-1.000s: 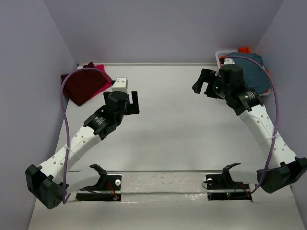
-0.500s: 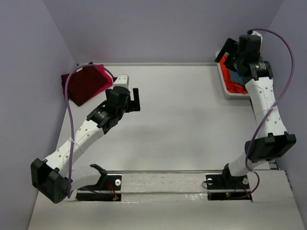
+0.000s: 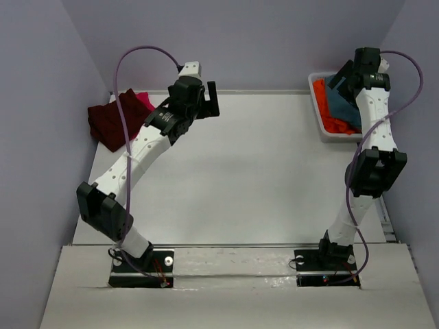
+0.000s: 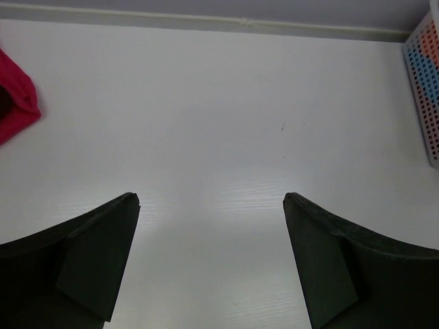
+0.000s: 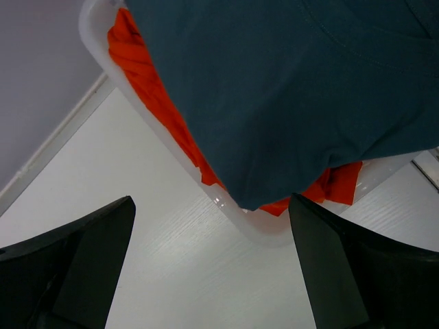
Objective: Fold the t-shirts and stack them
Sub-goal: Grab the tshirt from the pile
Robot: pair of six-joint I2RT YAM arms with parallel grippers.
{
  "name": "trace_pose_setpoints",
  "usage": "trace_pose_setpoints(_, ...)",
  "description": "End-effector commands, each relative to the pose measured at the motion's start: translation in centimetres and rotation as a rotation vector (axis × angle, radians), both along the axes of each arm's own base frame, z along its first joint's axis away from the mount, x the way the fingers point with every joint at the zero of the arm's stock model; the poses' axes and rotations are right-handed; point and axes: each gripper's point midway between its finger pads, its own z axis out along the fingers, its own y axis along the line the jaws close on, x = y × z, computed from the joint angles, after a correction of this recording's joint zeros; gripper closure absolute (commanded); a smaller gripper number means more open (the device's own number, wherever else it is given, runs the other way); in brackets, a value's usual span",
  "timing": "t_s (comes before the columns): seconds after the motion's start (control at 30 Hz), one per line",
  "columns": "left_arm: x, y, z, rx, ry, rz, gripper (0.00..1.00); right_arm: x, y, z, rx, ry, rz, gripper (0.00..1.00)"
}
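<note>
Judged roughly half done: dark maroon cloth t-shirt [image 3: 113, 125] and bright pink cloth t-shirt [image 3: 143, 101] piled at the far-left corner of the counter [image 3: 260, 171] (fold quality unclear). Left in the white plastic tub [image 5: 171, 161]: slate teal-blue cloth t-shirt [image 5: 288, 89] over vivid orange cloth t-shirt [image 5: 147, 82]. Hung left fingers [image 4: 96, 260] and right fingers [image 5: 89, 260] spread wide, gripping nothing.

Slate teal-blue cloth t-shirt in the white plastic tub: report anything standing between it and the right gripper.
Nothing visible does. The open right gripper hangs over the rim of the white plastic tub, and the slate teal-blue cloth t-shirt lies uncovered on top of the vivid orange cloth t-shirt.
</note>
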Motion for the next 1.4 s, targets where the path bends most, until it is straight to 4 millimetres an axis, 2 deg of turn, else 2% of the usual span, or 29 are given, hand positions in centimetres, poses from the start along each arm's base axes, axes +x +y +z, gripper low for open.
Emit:
trace_pose_setpoints(0.0,1.5,-1.0,-0.8,0.001,0.041,-0.007,0.01,0.2,-2.2,1.3,0.059,-0.062,-0.074,0.01)
trace_pose_setpoints(0.17,2.6,-2.9,-1.2,-0.048,0.047,-0.045,0.01,0.2,-4.4,-1.0,0.09,-0.051,-0.118,0.02)
trace_pose_setpoints(0.2,2.8,-3.4,-1.9,-0.049,0.061,-0.061,0.01,-0.1,-5.6,-1.3,0.089,-0.048,-0.143,0.02)
trace_pose_setpoints(0.3,3.5,-3.3,-2.5,-0.073,0.083,-0.068,0.01,-0.7,-7.5,-2.4,0.108,-0.037,-0.173,0.02)
trace_pose_setpoints(0.37,3.6,-4.2,-2.6,-0.098,0.086,-0.104,0.01,-0.7,-7.8,-2.8,0.113,-0.027,-0.162,0.02)
trace_pose_setpoints(0.43,4.2,-3.8,-2.9,-0.087,0.092,-0.089,0.01,-1.3,-9.2,-3.4,0.1,-0.008,-0.185,0.03)
trace_pose_setpoints(0.47,4.5,-4.0,-2.3,-0.092,0.082,-0.088,0.01,-1.3,-9.3,-3.8,0.098,0.0,-0.184,0.04)
trace_pose_setpoints(0.5,5.1,-4.0,-3.1,-0.09,0.105,-0.085,0.01,-1.4,-9.8,-3.9,0.099,-0.006,-0.19,0.04)
trace_pose_setpoints(0.53,5.4,-4.4,-3.3,-0.101,0.115,-0.093,0.01,-1.8,-10.1,-4.8,0.108,0.009,-0.191,0.05)
trace_pose_setpoints(0.57,5.6,-4.9,-2.6,-0.116,0.11,-0.105,0.01,-1.6,-9.9,-5.1,0.113,0.009,-0.173,0.06)
trace_pose_setpoints(0.6,6.0,-5.5,-3.3,-0.118,0.131,-0.122,0.02,-1.4,-10.0,-5.0,0.12,-0.009,-0.159,0.07)
trace_pose_setpoints(0.67,6.1,-6.3,-3.7,-0.135,0.146,-0.147,0.02,-1.4,-10.4,-5.3,0.117,-0.011,-0.153,0.07)
trace_pose_setpoints(0.8,6.2,-6.3,-4.3,-0.134,0.15,-0.147,0.02,-0.3,-10.4,-5.7,0.147,-0.028,-0.118,0.07)
trace_pose_setpoints(0.83,6.2,-6.3,-4.4,-0.128,0.151,-0.151,0.02,0.1,-10.3,-6.5,0.159,-0.017,-0.108,0.09)
trace_pose_setpoints(0.9,6.3,-5.7,-4.9,-0.116,0.155,-0.144,0.02,1.0,-10.0,-6.0,0.174,-0.039,-0.078,0.14)
trace_pose_setpoints(0.97,6.5,-5.3,-5.0,-0.114,0.157,-0.137,0.02,1.6,-10.0,-6.5,0.18,-0.037,-0.067,0.16)
trace_pose_setpoints(1.0,6.2,-5.8,-5.2,-0.128,0.169,-0.165,0.02,2.2,-9.5,-5.9,0.199,-0.057,-0.034,0.17)
trace_pose_setpoints(1.03,6.4,-5.6,-5.2,-0.133,0.169,-0.165,0.02,2.5,-9.5,-6.6,0.209,-0.046,-0.025,0.18)
trace_pose_setpoints(1.13,6.4,-5.9,-5.6,-0.14,0.184,-0.179,0.02,3.3,-9.0,-6.5,0.227,-0.052,0.015,0.25)
trace_pose_setpoints(1.17,6.4,-6.0,-5.7,-0.142,0.186,-0.18,0.02,3.6,-8.9,-7.0,0.237,-0.049,0.028,0.28)
trace_pose_setpoints(1.2,6.3,-6.1,-5.7,-0.144,0.189,-0.183,0.02,3.8,-8.5,-6.9,0.25,-0.057,0.049,0.36)
trace_pose_setpoints(1.27,6.4,-6.1,-5.9,-0.142,0.194,-0.183,0.02,4.3,-8.0,-7.0,0.266,-0.07,0.086,0.44)
trace_pose_setpoints(1.3,6.4,-6.1,-5.9,-0.142,0.194,-0.183,0.02,4.4,-7.8,-7.4,0.275,-0.065,0.097,0.53)
trace_pose_setpoints(1.33,6.4,-6.1,-6.0,-0.142,0.194,-0.183,0.02,4.4,-7.7,-7.6,0.279,-0.061,0.101,0.55)
trace_pose_setpoints(1.37,6.4,-6.2,-6.1,-0.145,0.197,-0.186,0.02,4.4,-7.7,-7.7,0.278,-0.055,0.108,0.63)
